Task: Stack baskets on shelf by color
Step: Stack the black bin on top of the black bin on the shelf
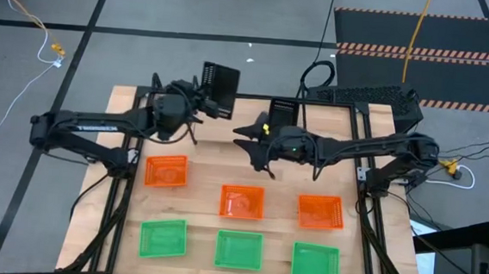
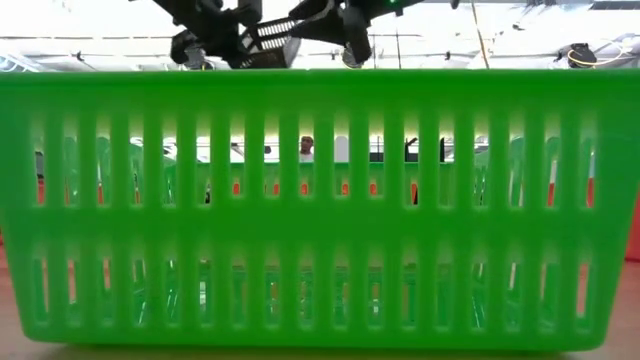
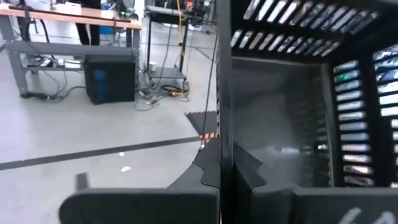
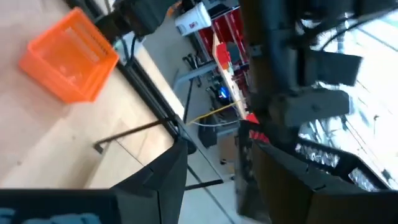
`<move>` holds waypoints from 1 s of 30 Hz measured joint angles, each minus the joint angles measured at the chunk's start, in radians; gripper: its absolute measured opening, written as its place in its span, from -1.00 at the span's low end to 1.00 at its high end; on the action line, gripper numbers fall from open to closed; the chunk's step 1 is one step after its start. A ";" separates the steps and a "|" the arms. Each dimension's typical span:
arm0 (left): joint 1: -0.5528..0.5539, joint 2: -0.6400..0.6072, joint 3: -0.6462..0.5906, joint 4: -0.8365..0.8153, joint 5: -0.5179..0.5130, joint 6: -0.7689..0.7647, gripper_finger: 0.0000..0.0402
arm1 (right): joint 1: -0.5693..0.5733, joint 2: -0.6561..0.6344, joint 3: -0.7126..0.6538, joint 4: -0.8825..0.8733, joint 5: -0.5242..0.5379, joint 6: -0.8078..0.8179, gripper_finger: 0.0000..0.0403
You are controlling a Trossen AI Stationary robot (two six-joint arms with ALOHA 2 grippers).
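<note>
Arms raised upper centre, left gripper (image 1: pixel 202 102) clamping tilted black basket (image 1: pixel 220 87), right gripper (image 1: pixel 266 137) part open near another black basket (image 1: pixel 281 114).

The wooden table (image 1: pixel 203 173) carries three orange baskets (image 1: pixel 242 202) and three green baskets (image 1: pixel 238 250).

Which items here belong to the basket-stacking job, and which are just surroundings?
Job:
- three orange baskets on the table
- three green baskets, front row
- black basket held by left gripper
- black basket near right gripper

Surroundings:
- striped floor mat
- floor cables
</note>
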 joint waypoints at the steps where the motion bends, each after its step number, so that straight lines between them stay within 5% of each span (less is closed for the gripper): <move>1: -0.003 0.016 0.000 0.024 0.000 0.002 -0.99 | 0.000 0.007 0.000 -0.006 0.001 -0.015 -0.13; 7: -0.022 0.109 0.000 0.154 0.003 0.030 -0.98 | -0.003 0.094 0.000 0.068 0.050 -0.124 -0.13; 12: -0.033 0.137 0.000 0.168 0.003 0.039 -0.98 | -0.009 0.165 0.000 0.177 0.266 -0.227 -0.13; 21: -0.070 0.137 0.000 0.162 -0.005 0.038 -0.98 | -0.044 0.182 0.000 0.189 0.365 -0.136 -0.16; 30: -0.085 0.137 0.000 0.162 0.004 0.016 -0.97 | -0.048 0.181 0.000 0.116 0.369 -0.100 -0.81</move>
